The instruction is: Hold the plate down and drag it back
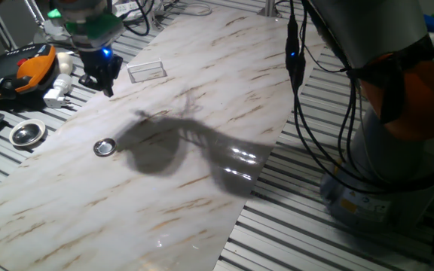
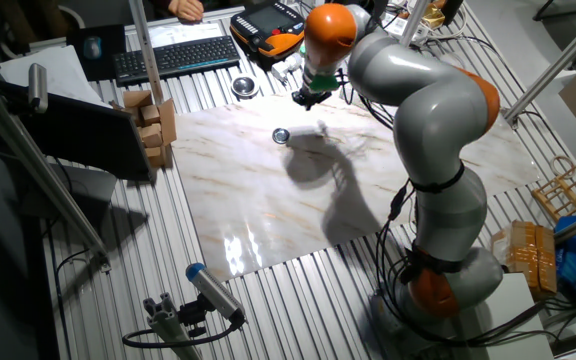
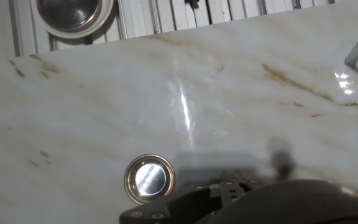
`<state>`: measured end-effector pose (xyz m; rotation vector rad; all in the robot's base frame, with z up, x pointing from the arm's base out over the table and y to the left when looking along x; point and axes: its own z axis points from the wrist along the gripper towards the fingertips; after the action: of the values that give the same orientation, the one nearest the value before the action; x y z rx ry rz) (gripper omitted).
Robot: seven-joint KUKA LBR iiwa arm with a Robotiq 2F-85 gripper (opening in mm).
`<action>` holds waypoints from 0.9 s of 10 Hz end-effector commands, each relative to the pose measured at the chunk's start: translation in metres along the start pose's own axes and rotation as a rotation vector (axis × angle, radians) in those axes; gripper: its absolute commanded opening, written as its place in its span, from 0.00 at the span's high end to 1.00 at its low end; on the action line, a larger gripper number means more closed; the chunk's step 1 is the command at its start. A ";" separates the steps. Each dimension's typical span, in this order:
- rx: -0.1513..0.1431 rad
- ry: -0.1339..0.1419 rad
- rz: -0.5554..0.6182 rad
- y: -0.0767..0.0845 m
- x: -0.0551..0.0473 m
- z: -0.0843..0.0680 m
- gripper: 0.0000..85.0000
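Note:
The plate [image 1: 105, 147] is a small shiny silver disc with a raised rim, lying flat on the marble board's left part. It also shows as the plate [image 2: 281, 135] and, low in the hand view, the plate [image 3: 149, 178]. My gripper [image 1: 105, 89] hangs in the air above the board, well apart from the plate and toward the board's far edge. Seen from the other side, the gripper [image 2: 303, 98] is beyond the plate. Its black fingers look pressed together with no gap and nothing between them. In the hand view only a dark blurred mass of the hand fills the bottom edge.
A larger round metal dish [image 1: 27, 133] sits off the board on the slatted table. A clear flat rectangular piece [image 1: 147, 71] lies on the board near the gripper. An orange controller [image 1: 36, 66], white plugs and a keyboard [image 2: 173, 55] crowd the table's edge. Cables hang at the right.

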<state>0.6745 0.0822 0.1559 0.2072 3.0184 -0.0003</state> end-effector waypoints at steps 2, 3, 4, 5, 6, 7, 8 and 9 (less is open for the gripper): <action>-0.044 0.058 -0.002 0.000 0.000 0.000 1.00; -0.038 0.099 -0.033 0.000 0.000 0.000 1.00; -0.027 0.101 -0.060 0.000 0.000 0.000 1.00; -0.047 0.092 -0.065 0.000 0.000 0.000 1.00; -0.056 0.092 -0.074 0.000 0.000 0.000 1.00; -0.072 0.092 -0.088 -0.003 0.002 -0.005 1.00; -0.075 0.079 -0.096 -0.008 0.007 -0.017 1.00; -0.064 0.052 -0.094 -0.010 0.015 -0.028 1.00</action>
<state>0.6541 0.0756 0.1817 0.0612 3.0699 0.0862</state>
